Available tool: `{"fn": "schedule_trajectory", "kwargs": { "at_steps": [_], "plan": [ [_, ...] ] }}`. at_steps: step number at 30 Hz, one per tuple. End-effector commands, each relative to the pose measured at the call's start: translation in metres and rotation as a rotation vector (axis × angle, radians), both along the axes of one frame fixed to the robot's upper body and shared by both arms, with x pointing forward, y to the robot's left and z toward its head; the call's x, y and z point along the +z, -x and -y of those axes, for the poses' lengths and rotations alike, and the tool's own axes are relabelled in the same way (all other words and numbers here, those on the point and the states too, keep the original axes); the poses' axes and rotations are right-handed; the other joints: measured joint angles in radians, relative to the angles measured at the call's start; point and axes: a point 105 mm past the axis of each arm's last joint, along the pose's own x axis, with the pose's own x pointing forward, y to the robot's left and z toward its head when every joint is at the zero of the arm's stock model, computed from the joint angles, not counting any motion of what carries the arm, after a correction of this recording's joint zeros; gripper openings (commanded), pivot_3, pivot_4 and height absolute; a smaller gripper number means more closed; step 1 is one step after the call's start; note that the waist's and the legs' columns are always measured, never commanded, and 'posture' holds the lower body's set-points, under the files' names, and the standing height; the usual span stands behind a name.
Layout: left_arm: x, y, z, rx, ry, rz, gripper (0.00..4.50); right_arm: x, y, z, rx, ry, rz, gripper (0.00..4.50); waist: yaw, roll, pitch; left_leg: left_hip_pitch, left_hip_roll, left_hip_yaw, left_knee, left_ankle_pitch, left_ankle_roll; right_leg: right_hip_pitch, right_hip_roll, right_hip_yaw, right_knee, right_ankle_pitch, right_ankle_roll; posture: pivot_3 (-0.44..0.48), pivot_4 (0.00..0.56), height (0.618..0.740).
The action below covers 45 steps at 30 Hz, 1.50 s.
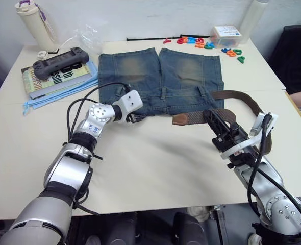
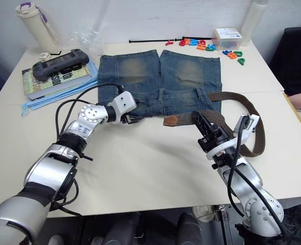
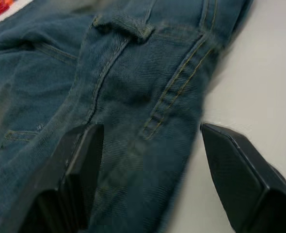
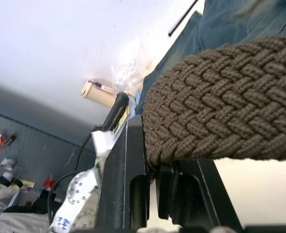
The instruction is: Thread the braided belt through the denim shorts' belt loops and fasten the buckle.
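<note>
Right pincer (image 1: 215, 121) clamps braided belt (image 1: 194, 119); left pincer (image 3: 152, 160) open, straddling denim shorts (image 1: 160, 81) waistband.

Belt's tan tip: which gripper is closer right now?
Right. The right gripper is clamped on the braided belt just beside the tan tip. The left gripper sits open at the shorts' waistband edge, farther from the tip.

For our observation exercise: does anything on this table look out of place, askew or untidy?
Coloured toy letters lie scattered loose beside their small box at the table's far edge. The braided belt trails in an uneven loop off the denim shorts.
</note>
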Motion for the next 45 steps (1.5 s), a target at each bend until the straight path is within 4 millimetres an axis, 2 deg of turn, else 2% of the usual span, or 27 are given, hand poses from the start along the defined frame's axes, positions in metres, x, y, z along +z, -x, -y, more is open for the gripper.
{"fn": "schedule_trajectory", "kwargs": {
  "at_steps": [1,6,7,9,14,19,23,27,31,33,40,45],
  "plan": [
    [-0.010,-0.006,0.001,0.032,-0.133,0.035,3.51,0.014,0.008,0.000,-0.013,-0.006,0.059,0.00,0.002,-0.001,-0.001,0.000,0.000,-0.001,0.000,0.000,0.000,0.001,0.000,-0.001,0.001,0.000,0.000,0.000,0.150,0.703],
    [-0.018,-0.012,-0.004,0.125,-0.144,0.012,3.51,0.017,0.010,0.000,-0.024,-0.010,0.067,0.00,0.004,-0.004,-0.002,0.001,0.000,-0.002,0.005,0.000,0.000,0.002,-0.001,-0.002,0.004,0.001,0.000,0.000,0.150,0.703],
    [-0.020,-0.013,-0.005,0.134,-0.151,0.007,2.98,0.017,0.010,0.000,-0.026,-0.011,0.068,0.00,0.004,-0.004,-0.003,0.001,0.000,-0.003,0.005,0.000,0.001,0.002,-0.001,-0.002,0.005,0.001,0.000,0.000,0.150,0.703],
    [-0.024,-0.012,-0.007,0.135,-0.178,0.004,2.26,0.018,0.011,0.001,-0.031,-0.014,0.068,0.00,0.003,-0.005,-0.003,0.001,0.001,-0.003,0.006,0.000,0.001,0.002,-0.001,-0.001,0.005,0.002,-0.001,0.000,0.150,0.703],
    [-0.031,-0.010,-0.011,0.132,-0.203,-0.016,0.02,0.018,0.011,0.001,-0.034,-0.018,0.067,0.00,0.001,-0.005,-0.003,0.001,0.001,-0.003,0.006,0.000,0.001,0.002,-0.001,-0.001,0.006,0.002,-0.001,0.000,0.150,0.703],
    [-0.036,-0.008,-0.015,0.128,-0.201,-0.027,0.02,0.017,0.010,0.000,-0.030,-0.024,0.068,0.00,0.000,-0.005,-0.003,0.001,0.001,-0.002,0.006,0.000,0.001,0.002,-0.001,-0.001,0.006,0.002,-0.001,0.000,0.150,0.703],
    [-0.032,-0.003,-0.009,0.074,-0.129,-0.040,0.02,0.017,0.009,-0.001,-0.027,-0.025,0.068,0.00,-0.003,-0.005,-0.003,0.002,0.001,-0.002,0.006,0.000,0.001,0.002,-0.001,-0.001,0.007,0.002,-0.001,0.000,0.150,0.703],
    [-0.028,0.021,0.000,-0.119,-0.031,-0.063,0.02,0.023,0.010,0.004,-0.049,-0.033,0.096,0.00,-0.013,-0.005,-0.003,0.001,0.001,-0.001,0.006,0.000,0.000,0.001,-0.001,-0.001,0.006,0.002,-0.001,0.000,0.150,0.703],
    [-0.023,0.042,-0.004,-0.176,0.023,-0.069,0.02,0.027,0.010,0.008,-0.064,-0.040,0.113,0.00,-0.018,-0.005,-0.003,0.001,0.001,-0.001,0.006,-0.001,0.000,0.001,-0.001,-0.002,0.004,0.002,-0.001,0.000,0.150,0.703],
    [-0.020,0.055,-0.007,-0.178,0.055,-0.087,0.02,0.029,0.009,0.009,-0.065,-0.039,0.118,0.00,-0.022,-0.005,-0.003,0.001,0.001,-0.001,0.006,-0.002,0.001,0.001,-0.001,-0.003,0.004,0.002,-0.001,0.000,0.150,0.703],
    [-0.024,0.116,-0.049,-0.019,0.143,-0.230,0.02,0.036,0.006,0.013,-0.077,-0.030,0.138,0.00,-0.040,-0.004,-0.003,0.002,0.004,-0.001,0.006,-0.003,-0.001,0.001,0.001,-0.002,0.004,0.002,-0.001,0.000,0.150,0.703],
    [-0.025,0.170,-0.055,-0.030,0.234,-0.385,0.02,0.035,0.008,0.016,-0.078,0.006,0.126,0.00,-0.042,-0.002,-0.002,0.002,0.005,-0.001,0.006,-0.003,-0.002,0.001,0.002,-0.001,0.004,0.001,-0.002,0.000,0.150,0.703]
  ]
}}
